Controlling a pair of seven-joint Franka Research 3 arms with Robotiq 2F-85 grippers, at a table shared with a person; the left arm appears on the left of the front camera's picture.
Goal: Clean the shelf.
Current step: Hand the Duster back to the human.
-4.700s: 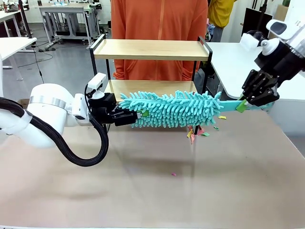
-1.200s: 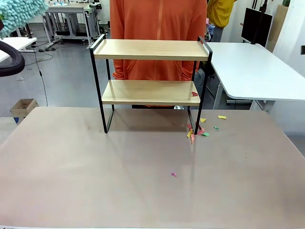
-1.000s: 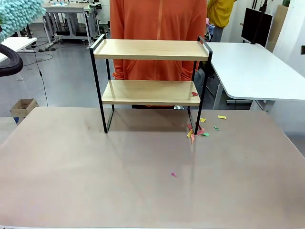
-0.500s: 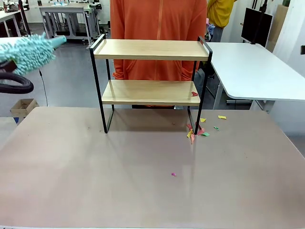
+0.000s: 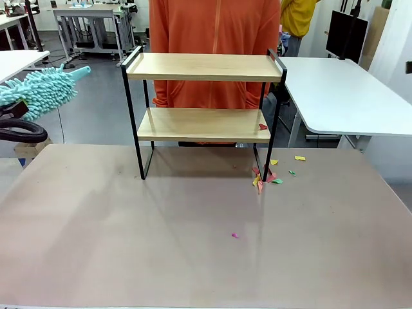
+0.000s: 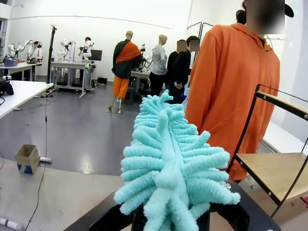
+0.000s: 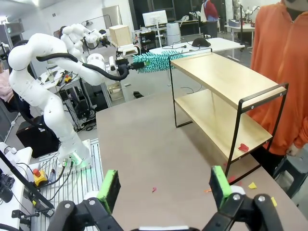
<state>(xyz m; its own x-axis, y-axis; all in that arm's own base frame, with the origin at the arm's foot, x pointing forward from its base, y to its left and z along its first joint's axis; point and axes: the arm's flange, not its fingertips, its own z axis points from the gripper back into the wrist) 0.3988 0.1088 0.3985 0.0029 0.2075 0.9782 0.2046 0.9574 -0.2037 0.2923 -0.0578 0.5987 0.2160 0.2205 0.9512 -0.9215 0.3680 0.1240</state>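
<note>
right gripper (image 7: 163, 187): jaws spread wide, nothing between, high over table.
left gripper (image 6: 166, 219): clamped on fluffy turquoise microfibre duster (image 6: 168, 159); soft, light, holds straight.
shelf (image 5: 205, 96): two-tier light-wood rack, black metal frame, at back of table; likely stiff, light, tippy; take by frame.
writing: none readable.

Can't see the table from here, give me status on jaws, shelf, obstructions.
Left jaws shut on duster; right jaws open, empty. Shelf upright, red scrap on lower board. Nothing blocking.

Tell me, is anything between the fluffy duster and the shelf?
No. In the front view, the duster sits left of the shelf, with only open air and distant floor between them.
</note>
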